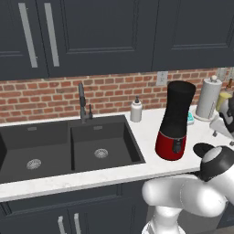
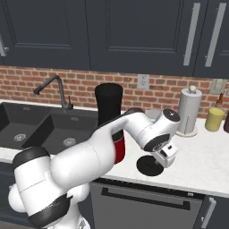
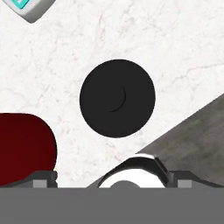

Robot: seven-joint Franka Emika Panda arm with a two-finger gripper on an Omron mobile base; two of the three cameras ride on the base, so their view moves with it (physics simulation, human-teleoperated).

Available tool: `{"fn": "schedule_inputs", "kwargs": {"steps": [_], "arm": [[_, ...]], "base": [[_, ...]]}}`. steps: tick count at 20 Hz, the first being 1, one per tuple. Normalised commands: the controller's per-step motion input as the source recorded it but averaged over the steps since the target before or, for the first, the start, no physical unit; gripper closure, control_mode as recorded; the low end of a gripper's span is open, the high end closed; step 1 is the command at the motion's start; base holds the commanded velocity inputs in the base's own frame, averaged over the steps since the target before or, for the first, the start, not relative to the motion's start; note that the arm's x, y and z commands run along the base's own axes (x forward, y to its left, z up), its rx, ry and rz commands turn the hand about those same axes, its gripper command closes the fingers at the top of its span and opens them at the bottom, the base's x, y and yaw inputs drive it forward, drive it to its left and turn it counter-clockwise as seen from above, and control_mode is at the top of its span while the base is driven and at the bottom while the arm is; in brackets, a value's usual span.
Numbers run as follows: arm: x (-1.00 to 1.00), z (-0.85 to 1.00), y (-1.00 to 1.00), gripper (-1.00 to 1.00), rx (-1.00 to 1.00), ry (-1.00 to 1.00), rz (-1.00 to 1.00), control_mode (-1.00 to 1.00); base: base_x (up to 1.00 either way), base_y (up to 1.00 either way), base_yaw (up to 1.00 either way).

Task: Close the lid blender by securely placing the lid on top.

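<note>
Lid: flat black disc with a low central knob, lying on the white worktop, directly below the hand. Probably light, rigid and smooth; the knob looks the best hold, the thin rim offering little. Blender stands just beside it, at 8 o'clock in the hand view. Finger spacing cannot be told.

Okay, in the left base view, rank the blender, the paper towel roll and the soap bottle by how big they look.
1. blender, clearly largest
2. paper towel roll
3. soap bottle, smallest

The blender stands nearer the camera, which exaggerates its lead.
</note>
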Motion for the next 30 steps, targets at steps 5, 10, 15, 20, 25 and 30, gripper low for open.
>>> {"fn": "schedule_inputs", "kwargs": {"steps": [5, 10, 15, 20, 25, 30], "arm": [[0.01, -0.25, 0.0, -1.0, 0.0, 0.05, 0.0, -1.0], [0.03, -0.15, 0.0, -1.0, 0.0, 0.03, 0.0, -1.0], [0.16, -0.08, 0.0, -1.0, 0.0, 0.02, 0.0, -1.0], [0.15, -0.09, 0.0, -1.0, 0.02, 0.04, 0.0, -1.0], [0.14, -0.13, 0.0, -1.0, 0.02, 0.02, 0.0, -1.0], [0.12, -0.14, 0.0, -1.0, 0.02, 0.03, 0.0, -1.0]], "base": [[0.0, 0.0, 0.0], [0.0, 0.0, 0.0], [0.0, 0.0, 0.0], [0.0, 0.0, 0.0], [0.0, 0.0, 0.0], [0.0, 0.0, 0.0]]}}
